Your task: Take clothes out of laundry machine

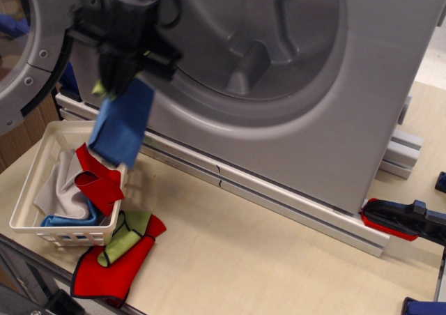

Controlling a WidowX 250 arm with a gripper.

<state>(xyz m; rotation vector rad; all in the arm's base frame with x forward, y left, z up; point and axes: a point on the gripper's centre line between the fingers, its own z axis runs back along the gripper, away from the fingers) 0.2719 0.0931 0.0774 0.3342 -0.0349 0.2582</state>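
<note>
Carrying the blue cloth (123, 128) is the job right now. The hand (120, 78) is squeezing shut on the top of it, and the cloth is hanging straight down. A little bit of green cloth (99, 89) is peeking out beside the hand, so it looks like both cloths are in the pinch, though I cannot be sure.

The hand is hanging outside the laundry machine (293, 85), in front of its left side, above the white basket (49, 141). The bottom of the blue cloth is dangling over the basket's right edge, near the red cloth (97, 182) inside.

To do this well, the hand is best going a bit more to the left, so the cloth is hanging over the middle of the basket and not its rim. Then letting go low and gently is the safe way. If it lets go here, the cloth may slide off onto the worktop (244, 252), next to the red and green cloths (118, 256) lying there. The drum looks empty.
</note>
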